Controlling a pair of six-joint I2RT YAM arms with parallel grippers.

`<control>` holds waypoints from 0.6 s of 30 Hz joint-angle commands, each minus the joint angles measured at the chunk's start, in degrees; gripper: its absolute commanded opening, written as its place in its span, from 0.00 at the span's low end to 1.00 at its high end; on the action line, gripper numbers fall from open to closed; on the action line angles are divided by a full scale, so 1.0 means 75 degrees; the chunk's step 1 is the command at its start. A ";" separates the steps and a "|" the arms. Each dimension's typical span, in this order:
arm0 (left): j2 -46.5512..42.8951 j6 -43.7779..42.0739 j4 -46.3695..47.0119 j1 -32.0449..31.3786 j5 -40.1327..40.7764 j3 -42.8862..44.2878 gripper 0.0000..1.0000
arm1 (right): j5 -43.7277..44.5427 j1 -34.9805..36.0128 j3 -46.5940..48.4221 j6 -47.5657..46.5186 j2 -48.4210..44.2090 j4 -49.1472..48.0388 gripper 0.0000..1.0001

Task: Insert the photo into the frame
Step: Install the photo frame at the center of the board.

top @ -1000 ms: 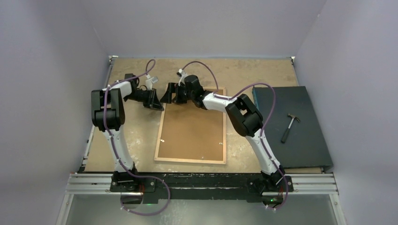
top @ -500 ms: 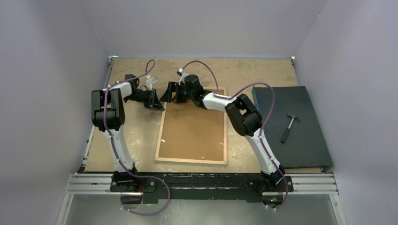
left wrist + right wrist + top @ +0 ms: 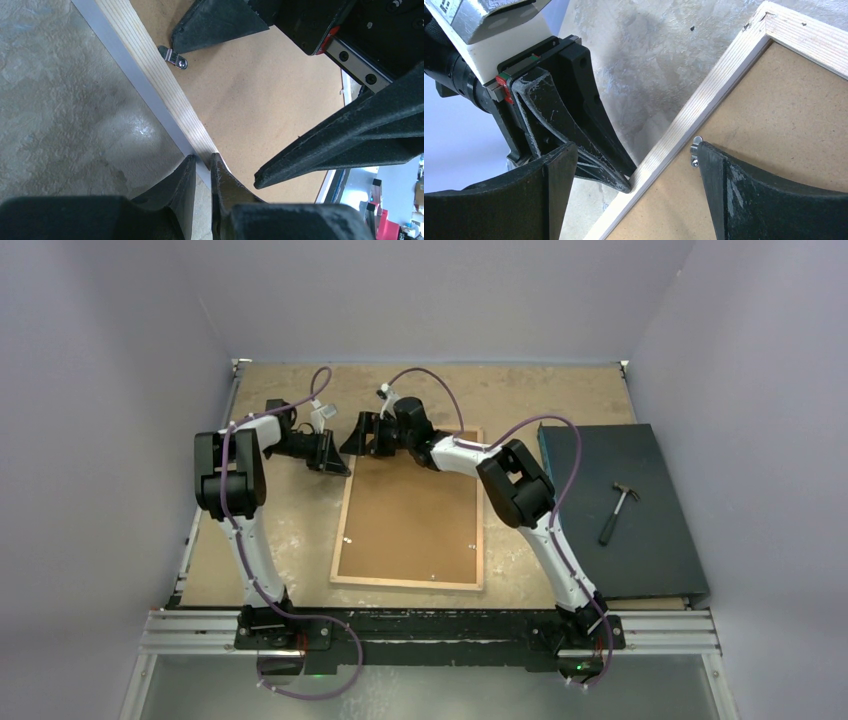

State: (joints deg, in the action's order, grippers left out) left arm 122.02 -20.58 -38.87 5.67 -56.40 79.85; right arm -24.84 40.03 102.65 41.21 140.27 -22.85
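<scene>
**Right gripper (image 3: 634, 150) edges left**

Left gripper (image 3: 200, 167), nearly shut, nips the frame's (image 3: 405, 582) left rail. Right gripper, jaws wide and empty, straddles that rail, one tip at a metal clip (image 3: 695, 151); it has shifted slightly left. The frame lies back-up on the table (image 3: 290, 530), long axis near-to-far, unmoved.

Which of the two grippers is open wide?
The right gripper, spread wide beside a clip on the frame; the left gripper is nearly shut against its rail.
</scene>
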 commanded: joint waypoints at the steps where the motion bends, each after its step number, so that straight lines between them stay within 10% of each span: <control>1: 0.0084 -0.0472 -0.0028 -0.0173 0.0425 -0.0299 0.04 | -0.0186 -0.0017 0.0138 -0.0004 0.0200 0.0077 0.92; 18: 0.0009 -0.0438 0.0005 -0.0170 0.0457 -0.0333 0.03 | -0.1293 -0.0029 0.0629 -0.0905 0.0500 0.0313 0.89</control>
State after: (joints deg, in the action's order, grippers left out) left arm 121.80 -20.60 -38.61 5.67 -56.40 79.59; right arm -30.94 39.31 105.21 37.85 142.54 -23.77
